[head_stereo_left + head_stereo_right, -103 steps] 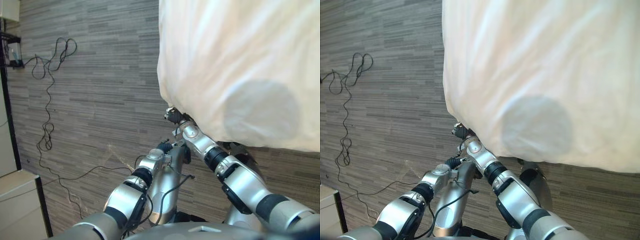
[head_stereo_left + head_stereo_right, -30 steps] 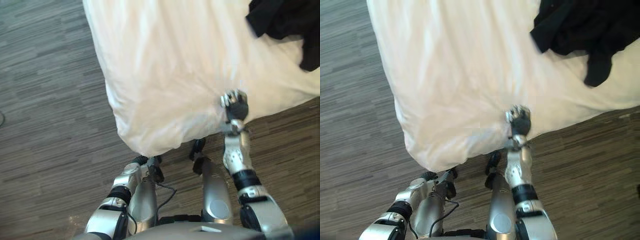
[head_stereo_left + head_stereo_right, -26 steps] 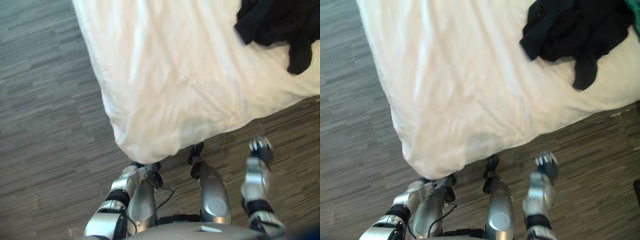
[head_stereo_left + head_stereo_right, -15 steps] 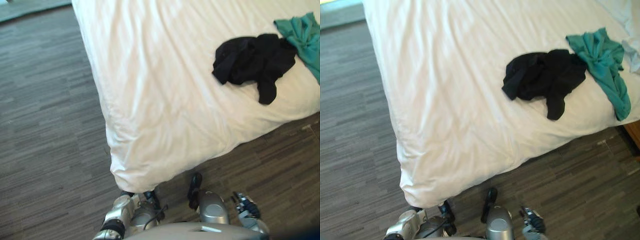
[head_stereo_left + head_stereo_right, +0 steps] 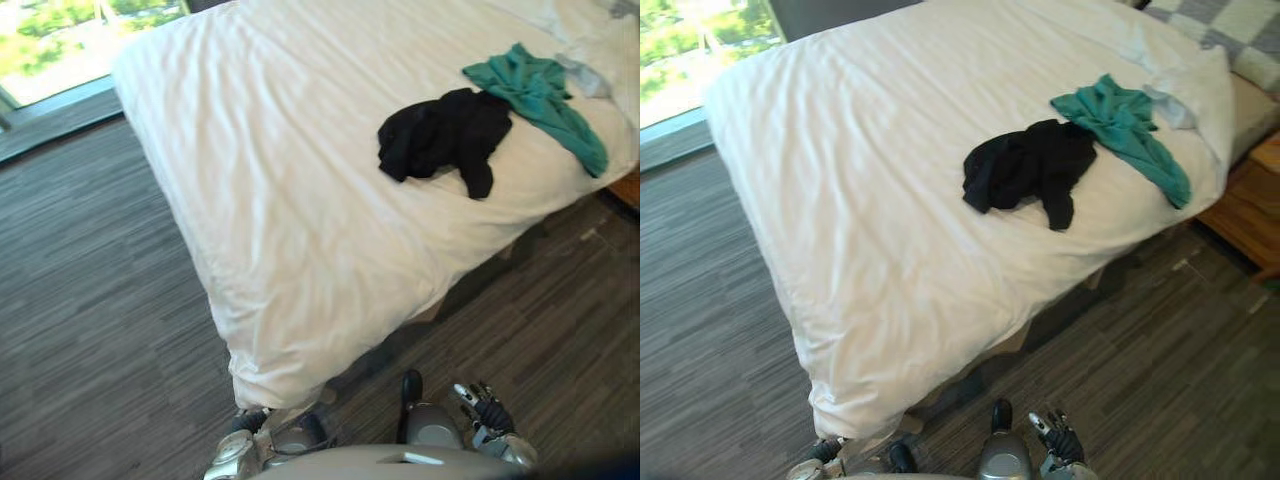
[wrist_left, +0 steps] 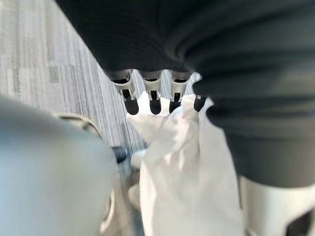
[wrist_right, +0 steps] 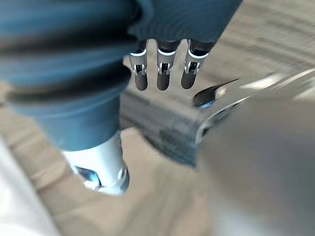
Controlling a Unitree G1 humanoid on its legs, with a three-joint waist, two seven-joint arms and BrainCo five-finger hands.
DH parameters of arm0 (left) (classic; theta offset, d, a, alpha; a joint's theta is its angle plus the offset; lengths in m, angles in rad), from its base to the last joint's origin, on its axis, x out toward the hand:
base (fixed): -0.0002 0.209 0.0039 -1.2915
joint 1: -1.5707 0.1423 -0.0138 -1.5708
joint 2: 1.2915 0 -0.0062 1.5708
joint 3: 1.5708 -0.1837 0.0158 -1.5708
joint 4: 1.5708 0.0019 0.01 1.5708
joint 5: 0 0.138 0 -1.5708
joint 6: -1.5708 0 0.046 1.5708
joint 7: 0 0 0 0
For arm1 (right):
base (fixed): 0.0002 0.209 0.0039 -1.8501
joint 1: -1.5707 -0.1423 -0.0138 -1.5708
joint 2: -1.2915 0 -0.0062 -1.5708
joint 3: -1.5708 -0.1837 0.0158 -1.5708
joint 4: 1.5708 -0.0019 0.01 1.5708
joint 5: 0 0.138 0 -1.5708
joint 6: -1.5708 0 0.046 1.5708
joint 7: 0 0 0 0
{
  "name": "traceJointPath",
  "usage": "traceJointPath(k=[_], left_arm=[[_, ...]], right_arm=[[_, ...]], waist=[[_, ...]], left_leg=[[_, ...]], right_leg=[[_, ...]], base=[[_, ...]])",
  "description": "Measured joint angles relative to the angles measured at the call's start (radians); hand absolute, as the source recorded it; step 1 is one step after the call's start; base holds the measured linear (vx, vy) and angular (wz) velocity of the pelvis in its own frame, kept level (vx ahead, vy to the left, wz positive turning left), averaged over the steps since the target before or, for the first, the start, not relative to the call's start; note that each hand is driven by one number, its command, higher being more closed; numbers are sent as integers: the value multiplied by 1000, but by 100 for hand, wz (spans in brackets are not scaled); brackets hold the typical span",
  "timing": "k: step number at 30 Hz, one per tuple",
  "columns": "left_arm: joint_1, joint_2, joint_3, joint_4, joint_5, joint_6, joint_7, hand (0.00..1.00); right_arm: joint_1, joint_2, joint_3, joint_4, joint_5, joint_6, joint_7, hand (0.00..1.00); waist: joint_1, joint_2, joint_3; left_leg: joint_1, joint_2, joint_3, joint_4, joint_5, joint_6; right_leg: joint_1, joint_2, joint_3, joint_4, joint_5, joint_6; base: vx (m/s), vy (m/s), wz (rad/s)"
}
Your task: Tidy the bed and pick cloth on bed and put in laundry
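A black cloth [image 5: 440, 135] lies crumpled on the white duvet [image 5: 270, 200] near the bed's right side. A teal cloth [image 5: 535, 90] lies just beyond it, touching it, and a small pale grey cloth [image 5: 585, 75] sits past that. My right hand [image 5: 487, 412] hangs low over the floor in front of the bed, its fingers [image 7: 162, 73] straight and empty. My left hand [image 6: 150, 98] hangs by the duvet's drooping corner [image 6: 182, 162], fingers straight, holding nothing.
The duvet corner [image 5: 280, 370] hangs almost to the wood-pattern floor [image 5: 90, 330] right in front of me. A wooden nightstand [image 5: 1250, 195] stands at the bed's right. A checked pillow [image 5: 1240, 20] lies at the head. A bright window [image 5: 60, 45] is at the far left.
My right hand has left the duvet's edge, moved to my side and straightened its fingers. The camera has lifted, so the whole bed and the cloths now show.
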Motion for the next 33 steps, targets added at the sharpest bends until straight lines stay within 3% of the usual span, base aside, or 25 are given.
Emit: traceJointPath(k=[3,7,9,11,12,13,14,15,16,17,18,19,20,21,22,23,24,25,28,33], left_arm=[[-3,-2,-15,-1,5,35,-25,0],[-4,5,-33,-3,53,42,-67,0],[-11,9,-36,-1,94,54,-76,0],[-16,7,-38,-2,119,72,-74,0],[-16,-7,-34,-3,132,84,-73,0],[-16,-8,-28,-3,134,90,-71,0],[-14,-5,-29,-7,151,104,-64,0],[-14,0,-29,-7,174,114,-60,0],[-14,4,-27,-8,176,121,-60,0],[-30,3,-4,-9,198,128,-56,0],[-39,-6,6,0,216,145,-56,0],[-35,-11,6,1,220,150,-55,0],[-34,-24,7,-2,247,149,-55,0],[-39,-16,6,-3,251,149,-55,0],[-58,8,6,-11,261,150,-56,0],[-72,-1,-8,-1,310,153,-57,0],[-69,-1,-20,-2,328,151,-57,0],[-65,-2,-42,-2,362,145,-57,0],[-58,-1,-74,-3,368,123,-43,0],[-14,-13,-85,-3,367,69,-9,0]], right_arm=[[35,21,6,-1,-21,-3,-26,0],[60,29,21,-6,-40,-23,-50,0],[61,27,24,-5,-38,-22,-55,0],[60,15,39,-4,-37,-22,-59,0],[45,10,39,-7,-37,-21,-57,0],[29,10,39,-8,-37,-20,-57,0],[28,9,35,-7,-37,-14,-56,0],[34,12,32,-7,-37,-11,-54,0],[36,15,29,-6,-38,-11,-53,0],[18,13,22,-5,-39,-11,-45,0],[-15,4,22,-5,-40,-13,-37,0],[-36,1,22,3,-41,-7,-37,0],[-70,-6,25,14,-58,11,-43,0],[-81,-4,42,25,-61,25,-52,0],[-117,-5,97,42,-67,67,-73,0],[-153,-19,138,42,-65,114,-104,0],[-164,-22,154,42,-63,134,-120,0],[-196,-26,175,43,-57,187,-154,0],[-216,-36,184,45,-51,239,-192,0],[-285,-57,200,120,-26,278,-238,0]], waist=[[0,-3,-2],[2,-17,-20],[0,-23,-23],[3,-21,-29],[13,7,-38],[10,11,-31],[1,6,-34],[0,-1,-39],[3,-13,-41],[26,-23,-43],[41,9,-42],[46,39,-50],[45,55,-39],[49,33,-37],[70,2,-26],[84,55,-16],[88,65,-22],[95,89,-28],[111,102,-28],[142,130,-13]], left_leg=[[58,-16,22,-38,11,8],[69,-15,21,22,-48,-2],[66,-10,23,65,-82,5],[66,-12,41,66,-84,22],[54,9,92,65,-75,44],[53,11,104,73,-76,45],[63,13,109,77,-73,47],[80,12,119,83,-72,48],[83,1,138,97,-75,44],[78,4,167,128,-83,49],[53,30,163,145,-78,73],[48,48,158,135,-74,79],[54,63,168,138,-96,46],[56,45,181,151,-99,46],[46,34,209,209,-110,52],[31,84,213,258,-133,49],[19,96,214,272,-132,50],[20,109,216,289,-130,51],[15,111,205,319,-127,55],[-36,93,-50,438,-119,42]], right_leg=[[28,-28,-69,46,1,-15],[4,-48,-69,173,-62,-62],[-20,-60,-70,235,-30,-62],[-34,-49,-61,214,12,-87],[-50,-43,-68,231,-10,-96],[-79,-62,-84,367,-91,-113],[-102,-94,-110,620,-210,-126],[-80,-106,-142,721,-248,-138],[-71,-108,-158,711,-256,-145],[-64,-83,-183,659,-254,-158],[-8,-3,-177,482,-231,-150],[30,34,-175,386,-226,-140],[56,19,-232,453,-308,-153],[80,-10,-258,467,-349,-134],[130,-2,-260,347,-378,-83],[193,85,-252,192,-285,-92],[223,116,-245,109,-246,-98],[259,152,-228,4,-183,-104],[257,154,-201,-25,-166,-106],[228,146,-84,-42,-138,-103]], base=[[-2,72,-7],[36,35,-15],[32,20,-25],[15,55,-42],[-13,41,-52],[-15,-3,-38],[40,-30,-16],[83,-34,-24],[77,-18,-76],[-13,-16,-123],[-72,-30,-132],[-74,-127,-115],[-25,-137,-70],[-49,-234,-85],[-110,-201,-73],[-126,-197,-72],[-159,-118,-55],[-139,-53,-29],[-195,13,-25],[-136,40,-65]])
